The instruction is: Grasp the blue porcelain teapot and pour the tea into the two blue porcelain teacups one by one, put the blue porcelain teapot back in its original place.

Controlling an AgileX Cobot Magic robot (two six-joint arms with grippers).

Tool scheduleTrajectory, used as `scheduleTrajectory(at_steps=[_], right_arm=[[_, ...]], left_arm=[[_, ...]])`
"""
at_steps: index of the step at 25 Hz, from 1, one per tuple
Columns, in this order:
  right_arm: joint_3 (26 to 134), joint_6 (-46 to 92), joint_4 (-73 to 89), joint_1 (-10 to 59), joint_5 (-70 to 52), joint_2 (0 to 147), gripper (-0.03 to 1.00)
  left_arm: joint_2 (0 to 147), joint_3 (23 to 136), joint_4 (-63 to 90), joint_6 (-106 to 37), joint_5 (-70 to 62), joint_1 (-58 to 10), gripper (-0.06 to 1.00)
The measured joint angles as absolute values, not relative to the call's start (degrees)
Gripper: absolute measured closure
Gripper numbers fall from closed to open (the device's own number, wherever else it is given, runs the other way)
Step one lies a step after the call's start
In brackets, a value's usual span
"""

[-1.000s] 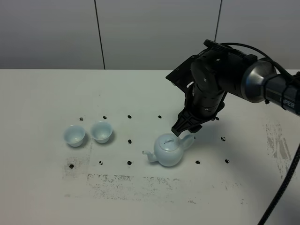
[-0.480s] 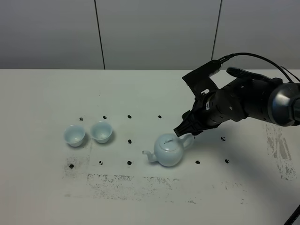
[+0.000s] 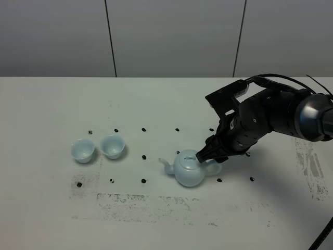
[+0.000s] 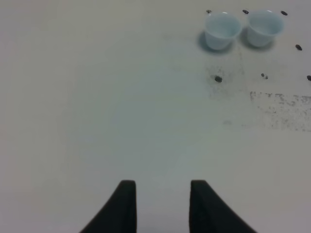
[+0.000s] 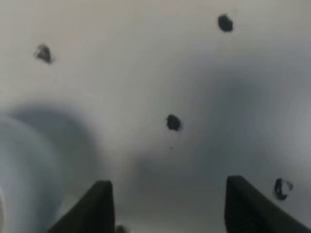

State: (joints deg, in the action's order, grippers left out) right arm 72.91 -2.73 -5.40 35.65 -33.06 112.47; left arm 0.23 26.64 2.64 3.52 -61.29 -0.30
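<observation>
The blue porcelain teapot (image 3: 189, 169) stands on the white table (image 3: 156, 219), spout to the left and loop handle to the right. It shows as a pale blur in the right wrist view (image 5: 22, 170). My right gripper (image 3: 204, 154) is low, right at the teapot's upper right by the handle. In the right wrist view my right gripper (image 5: 170, 208) has its fingers wide apart with only table between them. The two blue porcelain teacups (image 3: 83, 150) (image 3: 113, 146) stand side by side at the left, also in the left wrist view (image 4: 222, 30) (image 4: 265, 26). My left gripper (image 4: 163, 206) is open over bare table.
Small black marks (image 3: 144, 156) dot the table around the teapot and cups. A scuffed dark patch (image 3: 140, 200) runs along the front. A black cable (image 3: 320, 237) hangs at the right edge. A grey wall (image 3: 166, 36) stands behind the table.
My right arm has swung down and lowered beside the teapot. The teapot has turned and shifted slightly right, its handle now pointing right instead of back right. The cups have not moved.
</observation>
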Motion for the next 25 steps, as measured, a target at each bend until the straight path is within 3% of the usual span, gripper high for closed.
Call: scheduleTrajectory(at_steps=[12, 25], right_arm=[[72.91, 7.35, 5.23, 35.46, -45.11, 112.47, 0.48], [72.91, 13.97, 13.99, 34.54, -48.69, 111.62, 0.48]], left_arm=[[0.23, 26.64, 2.64, 3.52, -61.29, -0.3, 0.65], [0.23, 26.64, 2.64, 3.52, -61.29, -0.3, 0.65]])
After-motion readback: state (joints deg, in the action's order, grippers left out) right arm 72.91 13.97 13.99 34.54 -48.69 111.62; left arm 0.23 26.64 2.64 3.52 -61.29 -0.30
